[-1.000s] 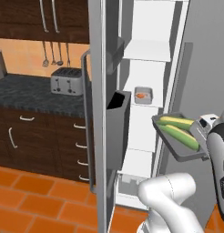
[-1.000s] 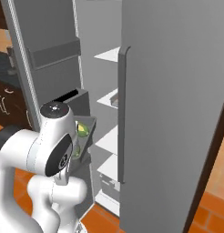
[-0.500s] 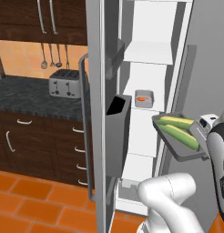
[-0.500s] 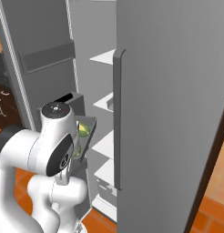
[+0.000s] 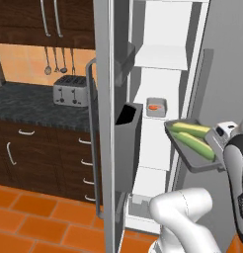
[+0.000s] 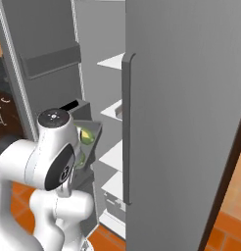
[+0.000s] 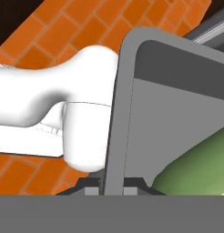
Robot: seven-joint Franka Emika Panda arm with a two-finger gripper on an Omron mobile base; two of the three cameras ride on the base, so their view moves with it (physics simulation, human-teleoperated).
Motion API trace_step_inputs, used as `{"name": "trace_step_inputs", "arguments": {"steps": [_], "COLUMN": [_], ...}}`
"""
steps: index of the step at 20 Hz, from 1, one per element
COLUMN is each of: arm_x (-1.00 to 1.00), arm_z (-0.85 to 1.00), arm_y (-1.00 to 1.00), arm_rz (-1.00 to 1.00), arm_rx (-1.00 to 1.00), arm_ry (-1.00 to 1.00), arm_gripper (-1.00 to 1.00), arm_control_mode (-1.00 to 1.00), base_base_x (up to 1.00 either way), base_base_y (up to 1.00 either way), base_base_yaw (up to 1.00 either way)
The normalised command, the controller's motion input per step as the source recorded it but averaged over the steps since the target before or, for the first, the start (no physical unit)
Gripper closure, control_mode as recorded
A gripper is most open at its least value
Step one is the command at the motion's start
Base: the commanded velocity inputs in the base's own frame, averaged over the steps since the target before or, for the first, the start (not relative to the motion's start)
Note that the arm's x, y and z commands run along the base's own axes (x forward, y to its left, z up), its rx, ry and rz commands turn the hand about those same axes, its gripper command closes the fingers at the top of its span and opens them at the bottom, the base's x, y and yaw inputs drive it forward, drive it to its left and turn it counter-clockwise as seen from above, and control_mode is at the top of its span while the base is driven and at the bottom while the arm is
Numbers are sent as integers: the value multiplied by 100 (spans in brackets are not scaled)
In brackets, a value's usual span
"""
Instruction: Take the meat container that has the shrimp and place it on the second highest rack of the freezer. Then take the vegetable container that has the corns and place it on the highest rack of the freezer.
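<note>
The gripper (image 7: 111,187) is pinching the near rim of the vegetable container (image 5: 192,153), its jaws nearly shut with only the thin tray wall between them. In the hand view the two fingertips (image 7: 89,188) are sitting one on each side of that wall, and a green-yellow cob is lying just inside it.

Taking the freezer (image 5: 163,59) as the landmark: the vegetable container is hanging in the air just outside the open compartment, tilted so that its near end sits lower, with the corns (image 5: 192,136) lying lengthwise in it. In the right base view the tray (image 6: 88,135) is showing beside the arm's upper joint, in front of the shelves.

Farther in, the meat container (image 5: 156,106) with the shrimp (image 5: 153,106) is already resting on a white shelf inside the freezer, so the first half of the job looks finished. Above it, the highest rack (image 5: 163,57) is waiting with its surface bare.

To do this step well, the tray probably needs levelling first, since a one-edge grip and a slope could let the cobs roll. It then needs lifting clearly above the top shelf's front lip before going in, staying clear of the door bin (image 5: 128,143) just left of the opening.
</note>
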Motion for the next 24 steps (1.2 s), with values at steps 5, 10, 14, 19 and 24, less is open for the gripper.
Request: {"name": "trace_step_inputs", "arguments": {"steps": [5, 10, 14, 19, 24], "arm_x": [1, 11, 51, 32, 55], "arm_z": [60, 81, 44, 33, 15], "arm_y": [9, 9, 38, 35, -1], "arm_rz": [-2, -14, -33, -21, -1], "arm_rx": [0, 0, 1, 1, -1], "arm_ry": [-3, 0, -3, -16, -18], "arm_gripper": [100, 100, 100, 100, 100], "arm_control_mode": [-100, -100, -100, -100, -100], "base_base_x": [0, 0, 0, 0, 0], "base_base_y": [0, 0, 0, 0, 0], "base_base_yaw": [0, 0, 0, 0, 0]}}
